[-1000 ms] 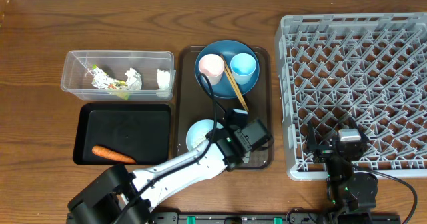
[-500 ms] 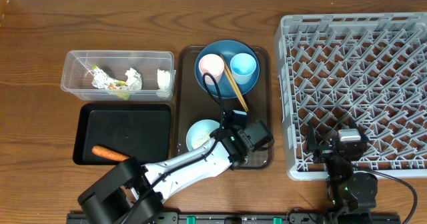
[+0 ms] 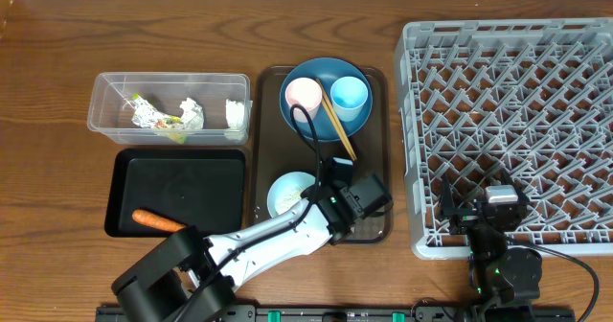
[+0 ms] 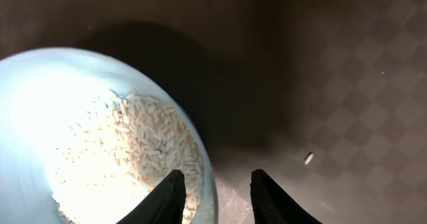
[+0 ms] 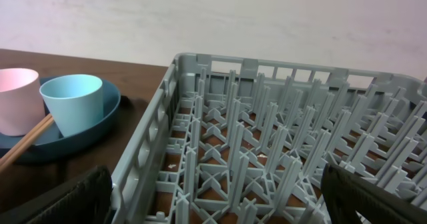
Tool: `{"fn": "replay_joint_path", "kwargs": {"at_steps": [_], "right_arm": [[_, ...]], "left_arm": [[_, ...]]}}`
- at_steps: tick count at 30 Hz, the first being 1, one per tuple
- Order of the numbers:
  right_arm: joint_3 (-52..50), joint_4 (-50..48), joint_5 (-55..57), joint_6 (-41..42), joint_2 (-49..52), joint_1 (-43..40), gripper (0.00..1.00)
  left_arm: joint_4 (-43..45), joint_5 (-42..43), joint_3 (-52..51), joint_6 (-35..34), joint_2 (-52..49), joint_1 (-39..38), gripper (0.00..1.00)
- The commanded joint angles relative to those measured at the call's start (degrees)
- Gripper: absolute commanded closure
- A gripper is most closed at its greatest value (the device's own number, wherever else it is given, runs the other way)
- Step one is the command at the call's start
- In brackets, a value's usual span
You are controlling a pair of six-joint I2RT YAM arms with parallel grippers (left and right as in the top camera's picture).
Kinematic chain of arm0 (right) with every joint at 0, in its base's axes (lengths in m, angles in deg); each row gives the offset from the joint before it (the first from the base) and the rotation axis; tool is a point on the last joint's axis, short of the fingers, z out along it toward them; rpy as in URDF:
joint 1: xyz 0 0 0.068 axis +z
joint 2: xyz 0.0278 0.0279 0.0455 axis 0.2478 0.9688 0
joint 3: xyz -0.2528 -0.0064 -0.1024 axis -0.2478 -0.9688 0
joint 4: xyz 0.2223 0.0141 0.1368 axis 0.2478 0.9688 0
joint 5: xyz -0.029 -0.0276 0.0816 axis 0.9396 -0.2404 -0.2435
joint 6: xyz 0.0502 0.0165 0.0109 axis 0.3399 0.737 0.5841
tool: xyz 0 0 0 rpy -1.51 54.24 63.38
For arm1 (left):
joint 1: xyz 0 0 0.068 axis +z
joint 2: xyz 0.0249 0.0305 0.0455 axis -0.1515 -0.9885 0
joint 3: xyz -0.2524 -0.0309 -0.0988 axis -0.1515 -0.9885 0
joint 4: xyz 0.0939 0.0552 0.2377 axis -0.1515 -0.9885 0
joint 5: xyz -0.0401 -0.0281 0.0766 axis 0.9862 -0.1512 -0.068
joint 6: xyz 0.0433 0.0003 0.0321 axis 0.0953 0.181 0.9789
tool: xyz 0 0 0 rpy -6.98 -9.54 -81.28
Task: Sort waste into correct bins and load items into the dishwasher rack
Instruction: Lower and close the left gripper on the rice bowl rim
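**Left gripper** [image 4: 215, 196] is hovering over the near end of the brown serving tray [image 3: 370, 228]. Its jaws are partly spread and straddling the rim of the pale blue bowl [image 4: 80, 117] — one finger inside, one outside, neither visibly pressing.

The bowl is holding white rice [image 4: 140, 151]. One stray grain [image 4: 308, 158] is lying on the tray beside it.

At the tray's far end the blue plate [image 3: 326, 69] is carrying the pink cup [image 3: 304, 95], the blue cup [image 3: 350, 94] and the chopsticks [image 3: 337, 123].

**Right gripper** [image 5: 215, 201] is sitting spread wide, gripping nothing, at the near edge of the dishwasher rack [image 3: 508, 92], which is occupying the bench's [image 3: 57, 34] right side.

On the left, the clear tub [image 3: 103, 100] is containing the foil wrapper [image 3: 153, 119] and paper wads [image 3: 192, 111]. Nearer, the black tray [image 3: 192, 183] is holding the carrot [image 3: 161, 221] along its near edge.
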Motion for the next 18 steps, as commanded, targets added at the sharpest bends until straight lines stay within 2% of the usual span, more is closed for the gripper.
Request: {"fn": "replay_joint_path", "kwargs": {"at_steps": [1,18], "right_arm": [[-0.07,0.24,0.42,-0.50,0.11,1.60,0.01],[-0.07,0.24,0.42,-0.50,0.11,1.60,0.01]], "left_arm": [[0.33,-1.55,-0.81,-0.33,-0.22,0.02,0.66],[2.54,-1.60,-1.62,-0.31,-3.13,0.02,0.67]]}}
